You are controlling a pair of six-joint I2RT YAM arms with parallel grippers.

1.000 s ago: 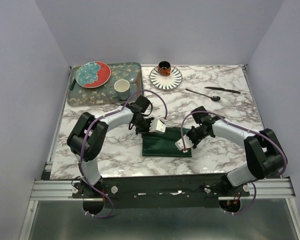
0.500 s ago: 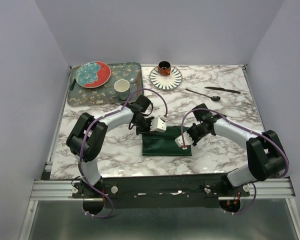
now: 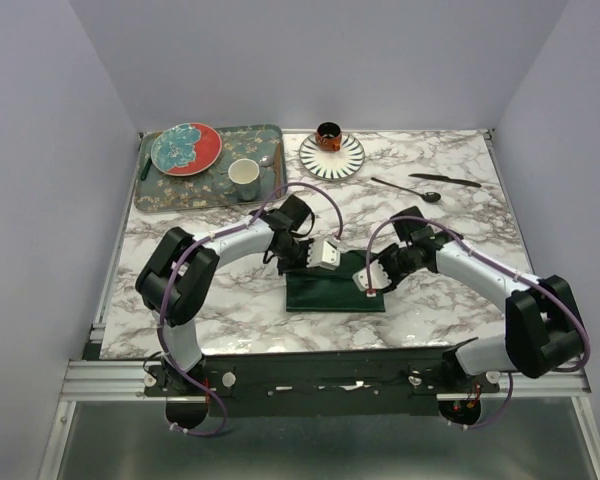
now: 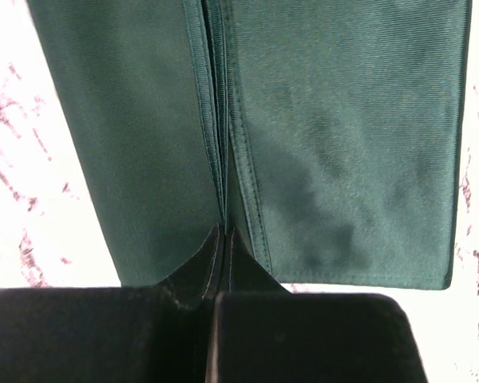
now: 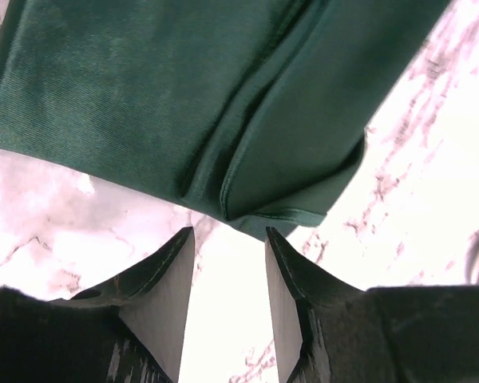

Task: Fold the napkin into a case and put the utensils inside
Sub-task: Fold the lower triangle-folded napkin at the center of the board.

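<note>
The dark green napkin [image 3: 335, 292] lies folded into a rectangle near the table's front middle. My left gripper [image 3: 322, 264] is at its far edge, shut on a raised fold of the cloth [image 4: 222, 233]; layered hems run away from the closed fingertips [image 4: 238, 263]. My right gripper [image 3: 368, 288] is open at the napkin's right end. In the right wrist view [image 5: 228, 233] a folded corner of the napkin [image 5: 263, 209] lies just beyond the fingertips, not between them. The black knife [image 3: 445, 180] and black spoon [image 3: 405, 189] lie at the far right.
A patterned tray [image 3: 170, 190] at the far left holds a red and teal plate [image 3: 186, 148], a white mug [image 3: 244, 178] and a silver spoon [image 3: 265, 160]. A striped plate [image 3: 346, 158] with a small orange cup [image 3: 328, 135] stands at the far middle.
My left gripper has shifted slightly right and nearer, and the napkin looks about the same size. My right gripper has drawn back slightly from the napkin's right end.
</note>
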